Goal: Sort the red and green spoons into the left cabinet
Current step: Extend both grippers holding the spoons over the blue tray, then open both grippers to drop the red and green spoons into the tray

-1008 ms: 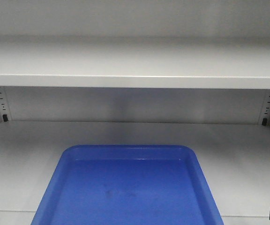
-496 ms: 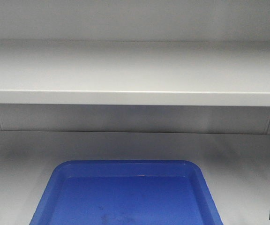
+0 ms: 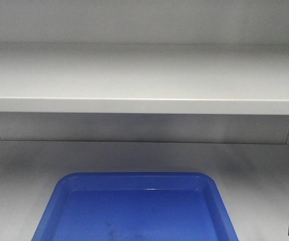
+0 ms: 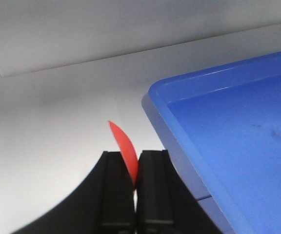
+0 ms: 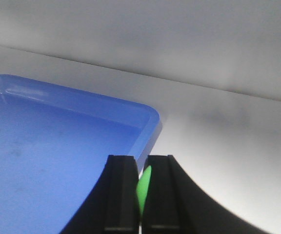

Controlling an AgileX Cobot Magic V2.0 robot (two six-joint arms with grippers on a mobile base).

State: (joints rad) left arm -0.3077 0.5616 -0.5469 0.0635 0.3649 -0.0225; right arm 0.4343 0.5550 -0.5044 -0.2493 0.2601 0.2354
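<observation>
Left claw [image 4: 134, 157] pinches the red spoon [image 4: 122, 142]; right claw [image 5: 140, 162] pinches the green spoon [image 5: 144, 189].

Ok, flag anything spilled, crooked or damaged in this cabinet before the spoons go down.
Nothing stands out. The blue tray sits flat on the shelf, with only faint dark scuffs on its floor. The red spoon is clamped in the left jaws, the green spoon in the right.
</observation>
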